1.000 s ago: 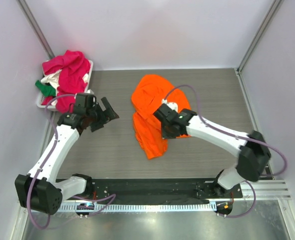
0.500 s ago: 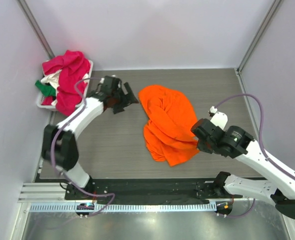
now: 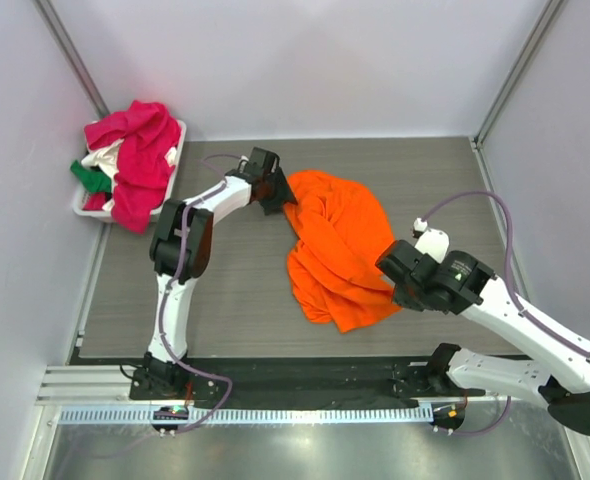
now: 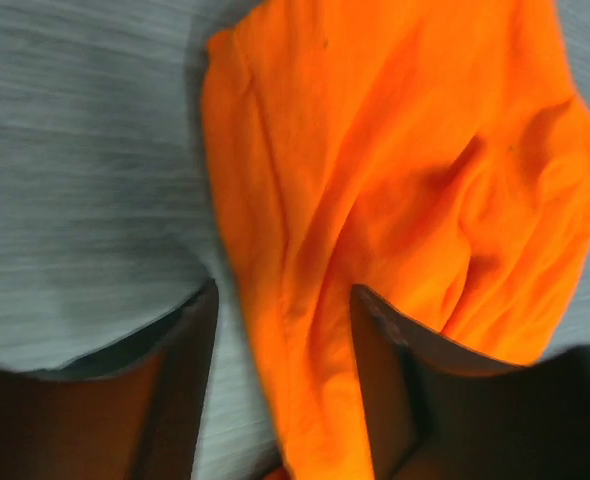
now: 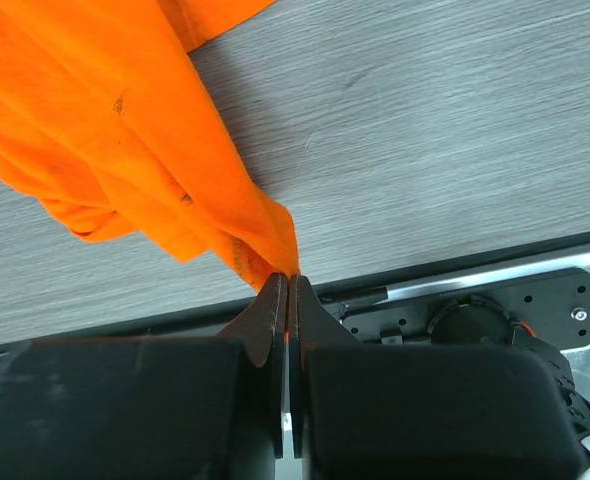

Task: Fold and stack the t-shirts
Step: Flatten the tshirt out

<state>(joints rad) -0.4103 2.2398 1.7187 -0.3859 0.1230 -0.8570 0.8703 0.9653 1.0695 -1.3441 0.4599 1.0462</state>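
The bright orange t-shirt [image 3: 337,245] lies crumpled in the middle of the table. My left gripper [image 3: 275,190] is open at the shirt's far left edge. In the left wrist view its gripper [image 4: 283,370] straddles a fold of the orange cloth [image 4: 395,170], with one dark finger [image 4: 187,370] over the table and the other on the cloth. My right gripper [image 3: 393,286] is shut on the shirt's near right edge. The right wrist view shows that gripper [image 5: 285,285] pinching a corner of orange cloth [image 5: 125,110], lifted slightly.
A white plastic basket [image 3: 83,208] at the far left holds a magenta-pink shirt [image 3: 135,140], a white one [image 3: 103,158] and a green one [image 3: 90,177]. Metal frame posts stand at the back corners. A black rail [image 5: 495,300] runs along the near table edge.
My left arm has stretched right and its gripper has reached the orange shirt's far left edge. My right gripper, still shut on the cloth, has barely moved in the last half second.
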